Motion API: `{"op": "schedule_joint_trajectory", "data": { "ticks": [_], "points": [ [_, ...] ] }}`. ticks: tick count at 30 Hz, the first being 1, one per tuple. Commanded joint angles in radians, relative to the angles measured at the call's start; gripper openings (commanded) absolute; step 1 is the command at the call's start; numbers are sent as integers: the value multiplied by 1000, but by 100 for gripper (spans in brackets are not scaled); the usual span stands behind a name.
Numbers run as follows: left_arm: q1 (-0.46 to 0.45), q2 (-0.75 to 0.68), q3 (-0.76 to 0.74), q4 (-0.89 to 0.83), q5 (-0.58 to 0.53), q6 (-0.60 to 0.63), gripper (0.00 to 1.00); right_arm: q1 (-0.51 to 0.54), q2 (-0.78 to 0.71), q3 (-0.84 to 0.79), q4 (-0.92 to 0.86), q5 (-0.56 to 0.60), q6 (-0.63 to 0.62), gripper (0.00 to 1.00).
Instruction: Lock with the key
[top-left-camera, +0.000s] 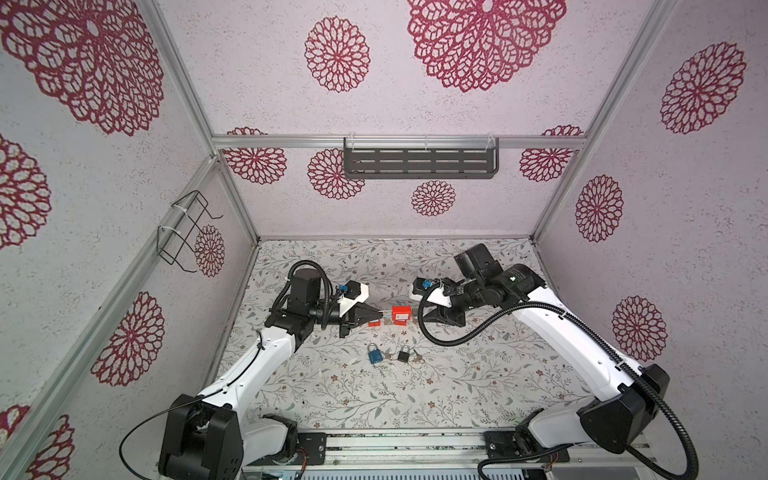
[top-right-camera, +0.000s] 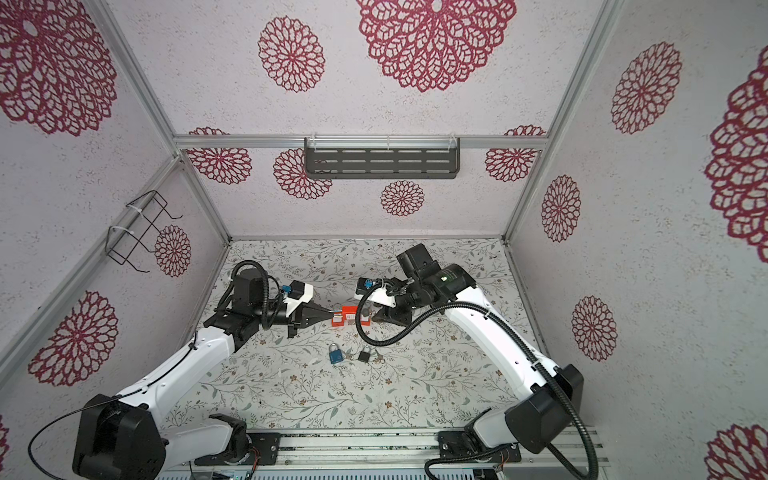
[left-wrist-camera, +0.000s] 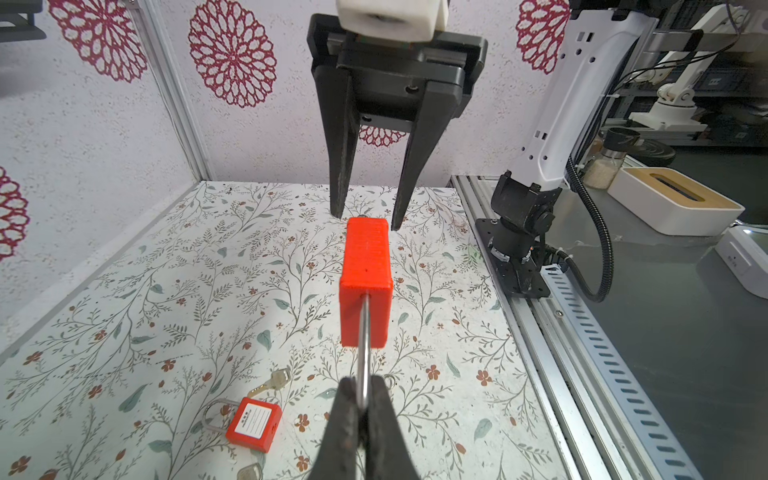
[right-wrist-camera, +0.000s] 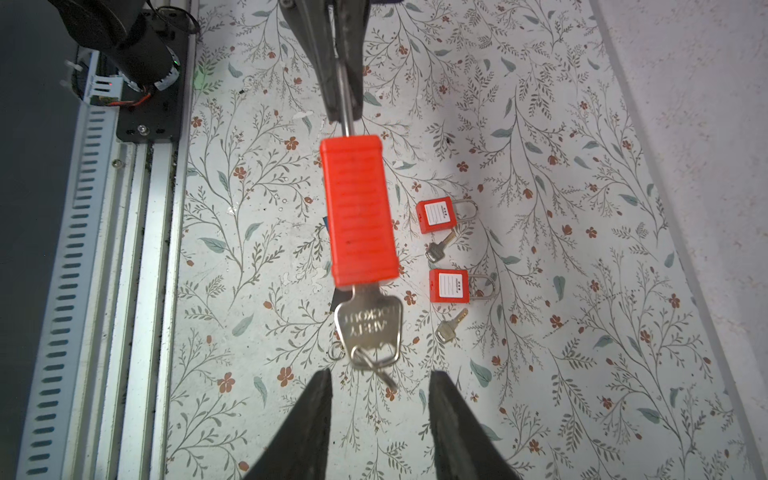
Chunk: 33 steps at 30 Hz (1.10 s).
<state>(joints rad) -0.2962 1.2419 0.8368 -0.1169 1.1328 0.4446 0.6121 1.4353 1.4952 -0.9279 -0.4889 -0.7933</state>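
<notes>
**Key (right-wrist-camera: 368, 328) seated in the held red padlock (right-wrist-camera: 359, 212)**

I see it in the padlock's base, held level above the table (right-wrist-camera: 582, 291); two small red padlocks (right-wrist-camera: 434, 216) with loose keys (right-wrist-camera: 440, 245) lie just beside it; a blue padlock (top-left-camera: 375, 354) and a black padlock (top-left-camera: 403, 354) lie toward the arm bases; my left gripper (left-wrist-camera: 363, 399) reaches level, pinching the shackle (left-wrist-camera: 364, 332); my right gripper (right-wrist-camera: 380, 374) faces the key end, jaws spread, apart from it.

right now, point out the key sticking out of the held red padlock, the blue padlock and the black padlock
key (right-wrist-camera: 368, 327): right wrist view, on its flat silver head
blue padlock (top-left-camera: 375, 356): in a top view, on its body
black padlock (top-left-camera: 403, 356): in a top view, on its body
</notes>
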Motion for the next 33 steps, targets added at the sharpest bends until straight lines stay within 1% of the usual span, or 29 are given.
{"op": "schedule_joint_trajectory", "data": {
  "ticks": [1,5,14,17,20,23,29,33],
  "points": [
    [-8,-18,21,7,25,22,0,-2,15,53,-45,-72,-3,41],
    [-12,-19,24,5,22,25,0,-2,49,80,-82,-87,-6,40],
    [-18,-18,31,-18,18,42,0,-3,95,115,-115,-116,-11,32],
    [-20,-16,33,-18,18,42,0,0,100,119,-115,-119,-13,28],
    [-21,-13,37,-18,19,37,0,3,99,112,-106,-106,-20,21],
    [-23,-9,42,-16,21,34,0,10,90,95,-84,-85,-23,18],
    [-22,-7,47,-9,21,23,0,21,57,47,-9,-55,-18,18],
    [-24,-6,47,-3,22,16,0,36,25,4,55,11,-24,19]
  ]
}}
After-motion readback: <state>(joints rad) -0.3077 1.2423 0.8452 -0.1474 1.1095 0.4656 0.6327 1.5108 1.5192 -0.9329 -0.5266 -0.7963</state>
